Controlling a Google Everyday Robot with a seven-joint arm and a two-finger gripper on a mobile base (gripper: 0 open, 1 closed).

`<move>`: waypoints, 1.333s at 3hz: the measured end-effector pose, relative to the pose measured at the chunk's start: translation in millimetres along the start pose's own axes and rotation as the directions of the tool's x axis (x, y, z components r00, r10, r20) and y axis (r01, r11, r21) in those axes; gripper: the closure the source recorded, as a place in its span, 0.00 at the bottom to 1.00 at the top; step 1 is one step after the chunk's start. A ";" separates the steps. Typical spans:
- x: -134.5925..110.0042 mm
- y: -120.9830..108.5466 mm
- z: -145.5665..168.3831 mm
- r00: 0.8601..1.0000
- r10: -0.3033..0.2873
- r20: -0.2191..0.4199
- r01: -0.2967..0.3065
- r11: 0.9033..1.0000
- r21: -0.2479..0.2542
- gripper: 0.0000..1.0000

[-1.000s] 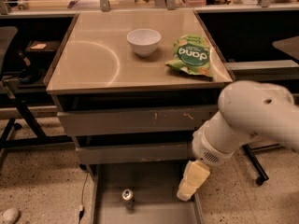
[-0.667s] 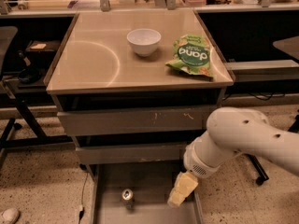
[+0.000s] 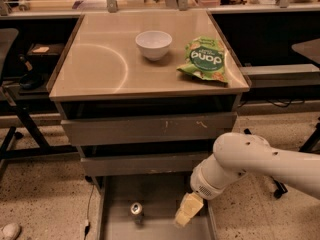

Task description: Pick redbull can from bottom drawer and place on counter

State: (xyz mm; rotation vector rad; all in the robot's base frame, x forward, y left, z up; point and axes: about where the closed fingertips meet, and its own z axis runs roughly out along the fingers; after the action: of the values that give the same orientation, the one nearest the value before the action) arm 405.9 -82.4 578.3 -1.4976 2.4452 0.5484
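The redbull can (image 3: 136,210) stands upright on the grey floor of the pulled-out bottom drawer (image 3: 155,194), left of its middle. My gripper (image 3: 187,210) hangs from the white arm at the lower right, over the drawer's right part, about a hand's width to the right of the can and not touching it. The beige counter (image 3: 100,64) tops the drawer cabinet above.
A white bowl (image 3: 153,44) and a green snack bag (image 3: 205,59) lie on the counter's right half. Two upper drawers (image 3: 150,129) are closed. A dark side table stands at the left and a chair base at the right on the speckled floor.
The arm and gripper have moved left and lower, from the drawer's right edge in over the drawer toward the can. The can has not moved.
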 end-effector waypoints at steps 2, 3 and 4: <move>-15.0 -7.2 73.5 0.995 -0.050 0.091 0.049 0.999 0.011 0.00; -24.8 -15.0 133.9 0.987 -0.052 0.150 0.057 0.998 -0.028 0.00; -24.8 -15.0 133.9 0.987 -0.052 0.150 0.057 0.998 -0.028 0.00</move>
State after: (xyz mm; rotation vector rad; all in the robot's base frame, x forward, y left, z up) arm 429.9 -11.8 463.4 -1.4739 2.2857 0.6669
